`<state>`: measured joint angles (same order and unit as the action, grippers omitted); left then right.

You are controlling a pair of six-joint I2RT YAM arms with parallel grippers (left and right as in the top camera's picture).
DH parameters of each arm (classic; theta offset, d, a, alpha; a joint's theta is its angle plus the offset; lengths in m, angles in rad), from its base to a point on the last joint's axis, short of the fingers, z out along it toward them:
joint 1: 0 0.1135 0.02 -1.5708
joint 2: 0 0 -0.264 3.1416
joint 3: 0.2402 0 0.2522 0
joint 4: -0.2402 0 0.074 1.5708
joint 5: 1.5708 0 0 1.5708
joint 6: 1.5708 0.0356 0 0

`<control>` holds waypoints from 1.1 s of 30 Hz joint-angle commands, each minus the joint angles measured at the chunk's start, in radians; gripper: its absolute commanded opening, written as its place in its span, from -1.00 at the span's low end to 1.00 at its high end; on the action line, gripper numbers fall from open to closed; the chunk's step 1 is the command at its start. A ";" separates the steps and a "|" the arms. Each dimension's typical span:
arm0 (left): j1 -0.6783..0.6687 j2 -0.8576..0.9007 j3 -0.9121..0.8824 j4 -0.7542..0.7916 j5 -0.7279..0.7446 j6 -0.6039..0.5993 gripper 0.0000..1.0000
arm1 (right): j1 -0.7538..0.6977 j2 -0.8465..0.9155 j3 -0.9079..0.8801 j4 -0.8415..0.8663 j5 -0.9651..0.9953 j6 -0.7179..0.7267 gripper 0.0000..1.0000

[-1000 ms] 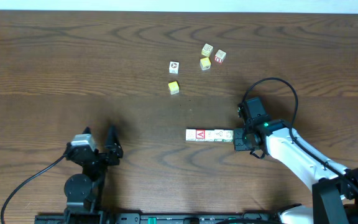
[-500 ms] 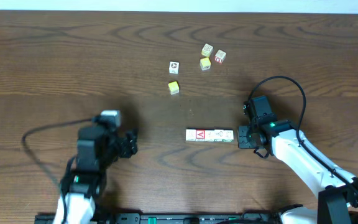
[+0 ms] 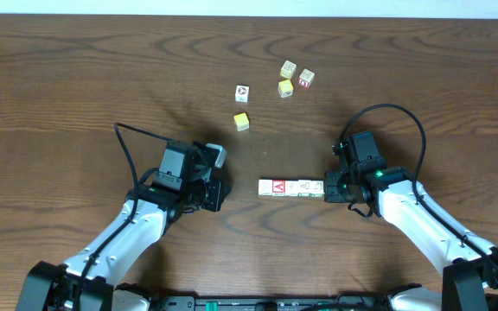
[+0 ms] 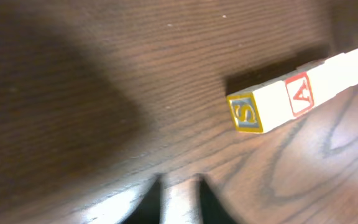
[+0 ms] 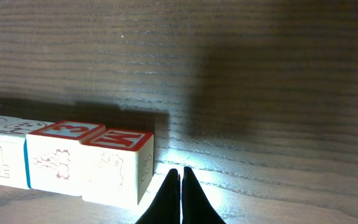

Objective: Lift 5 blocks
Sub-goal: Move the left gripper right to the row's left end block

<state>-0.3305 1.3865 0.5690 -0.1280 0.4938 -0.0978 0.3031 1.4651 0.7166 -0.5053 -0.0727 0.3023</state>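
A row of several blocks (image 3: 290, 187) lies end to end in the middle of the table. In the left wrist view the blocks (image 4: 298, 94) show a red A on the side and a yellow S on the near end. My left gripper (image 3: 221, 192) sits left of that end, apart from it. Its tips (image 4: 178, 198) are drawn close with nothing between them. My right gripper (image 3: 328, 187) is shut at the row's right end. Its tips (image 5: 180, 174) touch each other beside the red-topped M block (image 5: 117, 168).
Loose cubes lie at the back: a white one (image 3: 242, 92), two picture cubes (image 3: 289, 69) (image 3: 306, 79), and two yellow ones (image 3: 284, 87) (image 3: 241, 121). Each arm's black cable loops over the table behind it.
My left arm has swung from the near left to just left of the row, and its jaws have closed from wide open. My right gripper backed off slightly, then returned to the row's end.
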 commanded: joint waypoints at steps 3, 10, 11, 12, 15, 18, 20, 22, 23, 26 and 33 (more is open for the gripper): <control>-0.002 0.016 0.011 0.016 0.039 -0.004 -0.85 | -0.014 -0.012 -0.015 0.005 -0.005 -0.011 -0.97; -0.003 0.087 0.011 0.119 -0.019 -0.153 -0.85 | -0.014 -0.012 -0.040 0.041 -0.009 0.008 -0.98; -0.003 0.104 0.011 0.137 -0.019 -0.171 -0.86 | -0.014 -0.012 -0.044 0.046 -0.014 0.015 -0.98; -0.007 0.127 0.011 0.160 -0.019 -0.191 -0.86 | -0.014 -0.012 -0.045 0.049 -0.016 0.022 -0.98; -0.024 0.189 0.011 0.211 -0.007 -0.223 -0.85 | -0.014 -0.012 -0.045 0.054 -0.030 0.034 -0.98; -0.055 0.241 0.011 0.254 -0.004 -0.242 -0.85 | -0.014 -0.012 -0.045 0.061 -0.069 0.034 -0.98; -0.075 0.263 0.011 0.281 -0.004 -0.261 -0.86 | -0.014 -0.012 -0.045 0.074 -0.110 0.034 -0.98; -0.094 0.272 0.011 0.301 -0.003 -0.264 -0.86 | -0.013 -0.012 -0.045 0.092 -0.146 0.034 -0.98; -0.102 0.273 0.011 0.304 -0.004 -0.263 -0.87 | -0.013 -0.012 -0.046 0.096 -0.146 0.039 -0.98; -0.121 0.273 0.011 0.315 -0.004 -0.263 -0.85 | -0.013 -0.011 -0.050 0.097 -0.138 0.042 -0.98; -0.127 0.273 0.011 0.336 -0.009 -0.255 -0.86 | -0.013 0.008 -0.061 0.100 -0.138 0.042 -0.98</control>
<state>-0.4545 1.6478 0.5713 0.1997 0.4942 -0.3462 0.3031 1.4658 0.6643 -0.4095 -0.1947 0.3305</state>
